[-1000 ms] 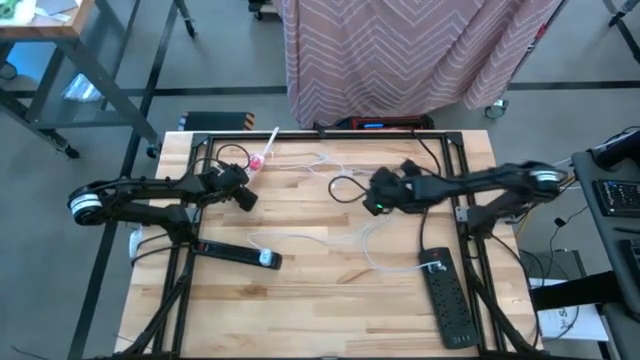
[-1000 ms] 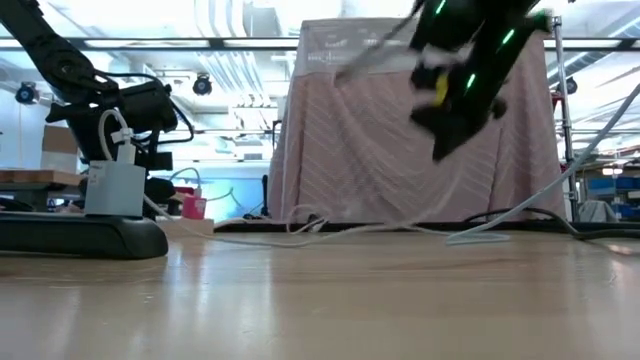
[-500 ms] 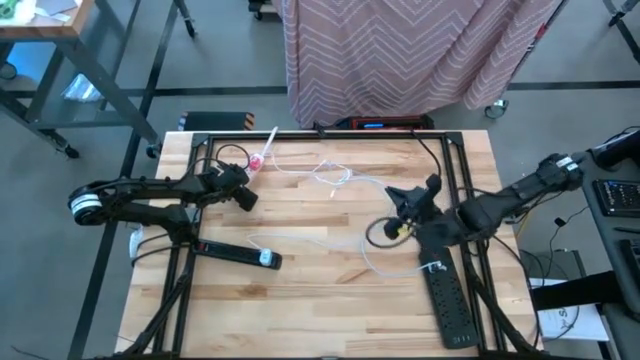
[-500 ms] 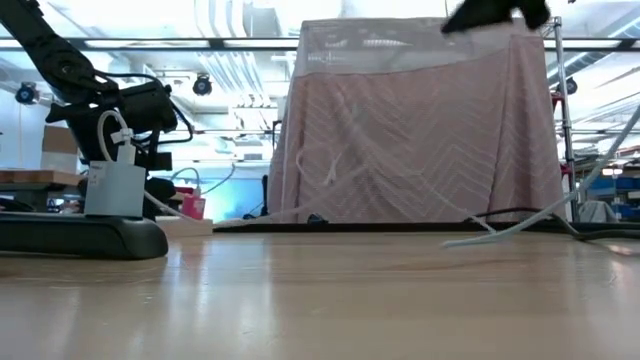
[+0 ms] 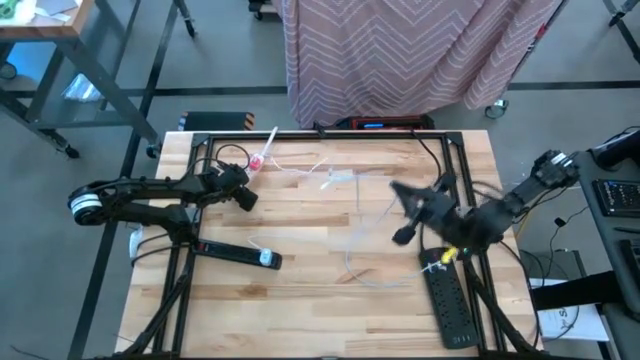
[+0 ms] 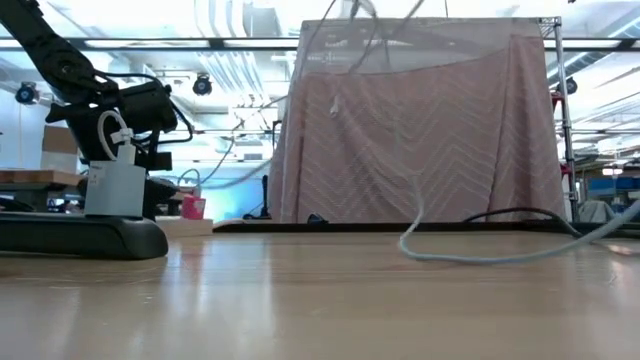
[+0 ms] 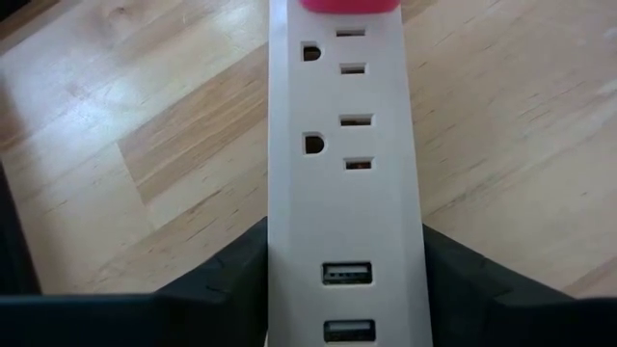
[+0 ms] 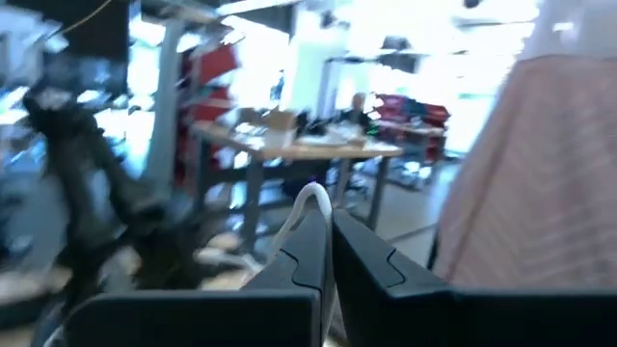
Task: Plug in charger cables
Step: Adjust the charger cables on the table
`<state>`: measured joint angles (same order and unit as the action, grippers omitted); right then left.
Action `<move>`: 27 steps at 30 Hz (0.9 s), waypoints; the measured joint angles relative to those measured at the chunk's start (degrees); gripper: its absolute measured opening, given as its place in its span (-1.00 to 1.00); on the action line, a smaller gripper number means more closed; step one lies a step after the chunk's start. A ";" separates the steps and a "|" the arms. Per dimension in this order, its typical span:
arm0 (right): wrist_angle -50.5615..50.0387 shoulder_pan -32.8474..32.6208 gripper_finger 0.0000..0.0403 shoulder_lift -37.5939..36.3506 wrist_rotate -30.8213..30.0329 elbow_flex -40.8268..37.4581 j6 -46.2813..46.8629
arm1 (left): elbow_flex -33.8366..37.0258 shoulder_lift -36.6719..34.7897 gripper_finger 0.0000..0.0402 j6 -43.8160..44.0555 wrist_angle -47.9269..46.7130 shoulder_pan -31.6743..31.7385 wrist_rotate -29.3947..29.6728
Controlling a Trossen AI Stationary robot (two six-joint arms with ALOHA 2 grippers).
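1. My bench is pale wood planking with visible grain; in the low view it carries a soft sheen.
2. The white power strip looks like smooth matt plastic.
3. The red-pink plug block on it seems plastic too, slightly glossy.
4. My left claw has dark matt fingers.
5. The backdrop curtain is pink cloth with a woven chevron pattern.
6. The white cable looks smooth, rubbery.

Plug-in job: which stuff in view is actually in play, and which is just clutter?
In play:
white cable, held in the right gripper with jaws shut
red-pink plug in the white power strip, gripped by the left gripper
light blue plug block on the black power strip

Lying about:
pink cloth beyond the table
black cord loop
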<state>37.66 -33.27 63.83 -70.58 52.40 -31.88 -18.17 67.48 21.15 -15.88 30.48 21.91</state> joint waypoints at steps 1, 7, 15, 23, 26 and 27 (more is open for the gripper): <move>3.14 0.72 -1.00 -0.48 -0.36 0.27 -2.68 | 0.00 0.00 -0.08 -0.02 0.00 0.00 0.02; -0.53 5.72 -1.00 -2.34 0.93 0.68 0.21 | 0.00 -0.02 -0.10 -0.05 0.09 0.00 0.04; -26.66 8.52 -1.00 -1.55 20.91 1.46 11.10 | 0.02 0.00 -0.09 0.13 0.22 0.00 0.04; -30.98 11.71 -1.00 -2.48 11.41 1.42 18.19 | 0.02 0.00 -0.05 0.33 0.35 0.00 0.04; -35.30 13.22 -1.00 -2.13 42.23 1.87 17.16 | 0.02 0.00 -0.06 0.35 0.36 0.00 0.04; -35.71 13.81 -1.00 -1.79 40.88 2.25 18.42 | 0.02 0.00 -0.07 0.35 0.37 0.00 0.04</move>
<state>1.95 -19.45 62.05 -29.70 54.65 -13.46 -18.15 67.48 21.50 -15.51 30.48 21.96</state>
